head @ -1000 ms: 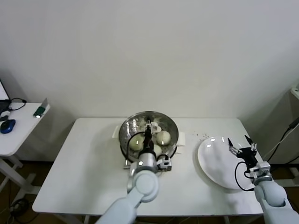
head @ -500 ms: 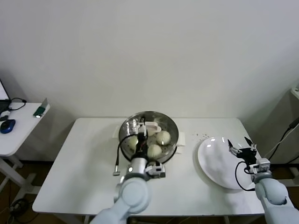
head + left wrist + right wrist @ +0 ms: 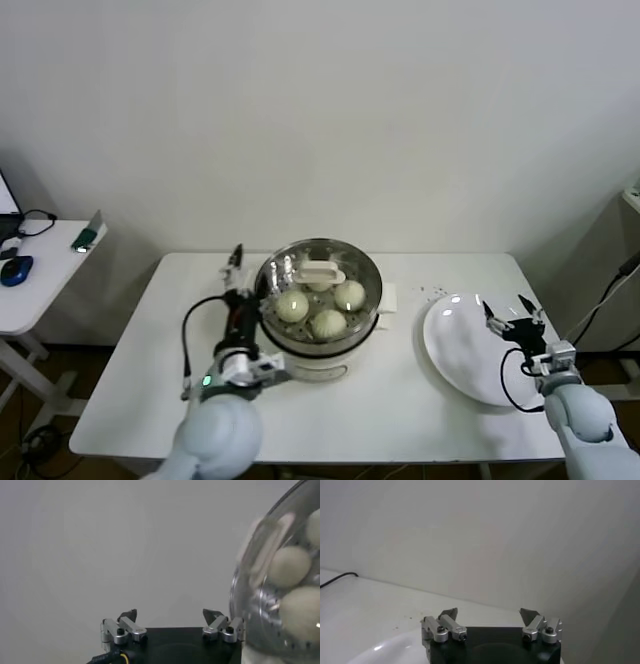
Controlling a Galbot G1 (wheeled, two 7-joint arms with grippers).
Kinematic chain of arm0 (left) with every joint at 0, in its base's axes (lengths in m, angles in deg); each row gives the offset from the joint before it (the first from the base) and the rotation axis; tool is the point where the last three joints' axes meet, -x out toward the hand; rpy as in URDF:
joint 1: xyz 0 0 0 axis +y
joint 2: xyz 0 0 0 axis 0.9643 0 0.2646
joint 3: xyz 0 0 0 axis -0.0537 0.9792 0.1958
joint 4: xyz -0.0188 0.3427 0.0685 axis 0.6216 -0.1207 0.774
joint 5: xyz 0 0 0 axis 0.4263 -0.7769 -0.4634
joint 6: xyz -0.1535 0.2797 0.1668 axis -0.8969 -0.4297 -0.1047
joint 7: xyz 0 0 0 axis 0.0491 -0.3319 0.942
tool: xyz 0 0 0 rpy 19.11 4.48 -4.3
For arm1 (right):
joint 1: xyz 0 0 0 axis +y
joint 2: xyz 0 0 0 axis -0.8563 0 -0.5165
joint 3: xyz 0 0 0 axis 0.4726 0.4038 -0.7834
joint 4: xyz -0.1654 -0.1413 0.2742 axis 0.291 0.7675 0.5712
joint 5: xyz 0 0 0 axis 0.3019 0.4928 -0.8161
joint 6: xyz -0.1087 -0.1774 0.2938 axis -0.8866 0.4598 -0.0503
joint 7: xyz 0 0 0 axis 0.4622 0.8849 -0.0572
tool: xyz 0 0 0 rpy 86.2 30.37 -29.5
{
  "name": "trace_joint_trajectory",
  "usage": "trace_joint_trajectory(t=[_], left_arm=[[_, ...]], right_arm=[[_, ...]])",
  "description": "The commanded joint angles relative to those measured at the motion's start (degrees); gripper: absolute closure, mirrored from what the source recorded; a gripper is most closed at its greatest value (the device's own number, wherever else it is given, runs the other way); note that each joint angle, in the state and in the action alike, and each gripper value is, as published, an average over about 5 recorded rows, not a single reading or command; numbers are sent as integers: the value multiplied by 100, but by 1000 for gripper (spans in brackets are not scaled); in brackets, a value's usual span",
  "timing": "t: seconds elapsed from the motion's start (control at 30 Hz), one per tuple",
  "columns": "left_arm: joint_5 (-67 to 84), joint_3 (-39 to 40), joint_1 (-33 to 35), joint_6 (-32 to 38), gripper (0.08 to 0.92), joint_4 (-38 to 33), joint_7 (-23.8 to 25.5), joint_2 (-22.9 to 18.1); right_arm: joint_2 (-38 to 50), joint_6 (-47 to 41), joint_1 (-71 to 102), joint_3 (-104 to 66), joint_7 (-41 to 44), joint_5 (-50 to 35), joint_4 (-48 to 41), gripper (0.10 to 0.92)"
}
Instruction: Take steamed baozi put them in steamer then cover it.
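Observation:
The steel steamer (image 3: 270,285) stands on its cream pot base (image 3: 318,369) at the table's middle. The clear glass lid with the white handle (image 3: 318,272) lies on it. Three cream baozi (image 3: 292,305) (image 3: 328,323) (image 3: 349,294) show through the glass; a fourth is partly hidden by the handle. My left gripper (image 3: 236,262) is open and empty, raised just left of the steamer. In the left wrist view the left gripper (image 3: 170,615) is beside the lid (image 3: 250,595), with baozi (image 3: 290,566) behind the glass. My right gripper (image 3: 514,309) is open and empty over the plate's right edge; it is also open in the right wrist view (image 3: 490,612).
A flat white plate (image 3: 460,345) lies empty at the table's right, also in the right wrist view (image 3: 385,650). Dark crumbs (image 3: 436,291) lie behind it. A side table (image 3: 40,290) with a blue mouse (image 3: 16,270) stands far left. A wall is behind.
My left gripper has let go of the lid's handle and drawn back off the steamer to its left side. The lid stays on the steamer. The right arm has barely moved.

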Motion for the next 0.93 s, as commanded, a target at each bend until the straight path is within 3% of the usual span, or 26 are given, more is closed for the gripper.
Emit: trace_joint_trajectory(t=[0.03, 0.2, 0.4, 0.93], left_arm=[[4995, -2859, 1780, 4232, 177, -75, -1449, -65], [6308, -3685, 1970, 4982, 177, 834, -1031, -553], [6668, -3773, 1893, 5112, 177, 1556, -774, -813], [5994, -3666, 1748, 4757, 177, 1575, -494, -964]], right_arm=[[-53, 109, 128, -40, 109, -2, 149, 203], [-94, 287, 282, -104, 315, -22, 306, 203], [-259, 478, 409, -181, 328, -79, 413, 203], [-316, 483, 678, -364, 339, -183, 816, 203]])
